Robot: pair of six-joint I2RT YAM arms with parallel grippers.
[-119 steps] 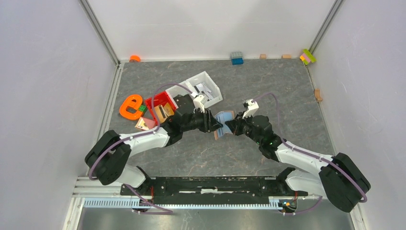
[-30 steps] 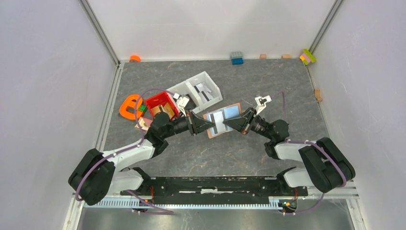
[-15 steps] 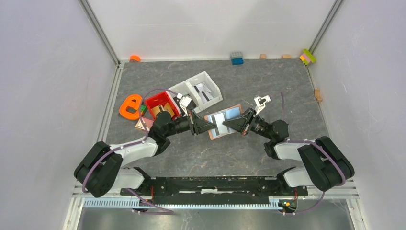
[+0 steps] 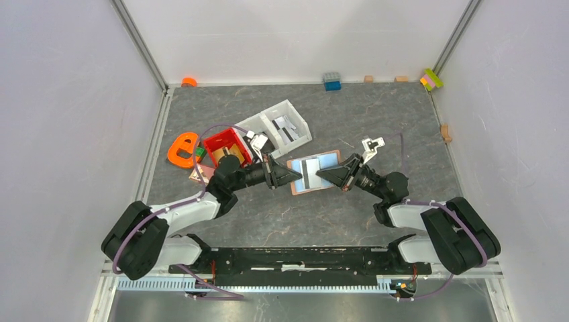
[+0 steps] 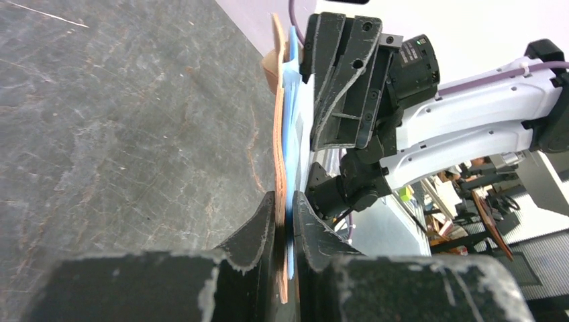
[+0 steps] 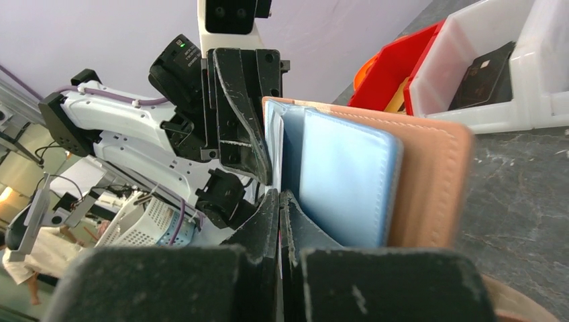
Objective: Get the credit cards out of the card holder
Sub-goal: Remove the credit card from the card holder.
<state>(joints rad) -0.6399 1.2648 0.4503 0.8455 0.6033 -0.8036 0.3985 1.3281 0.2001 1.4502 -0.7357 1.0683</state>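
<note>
Overall, we counted one card holder (image 4: 327, 159), held open between two grippers over the middle of the desk (image 4: 282, 215). One pale card (image 4: 309, 169) with a dark stripe lay across its inner face; a second we could not make out. The left gripper (image 4: 290, 176) was narrowly parted, clamped on the holder's left edge. The right gripper (image 4: 322, 174) had its jaws pressed together at the holder's right side; whether a card sat between them we could not tell. One red bin (image 4: 227, 144) and one white bin (image 4: 282, 124) stood beyond the left arm, the red one partly hidden.
</note>
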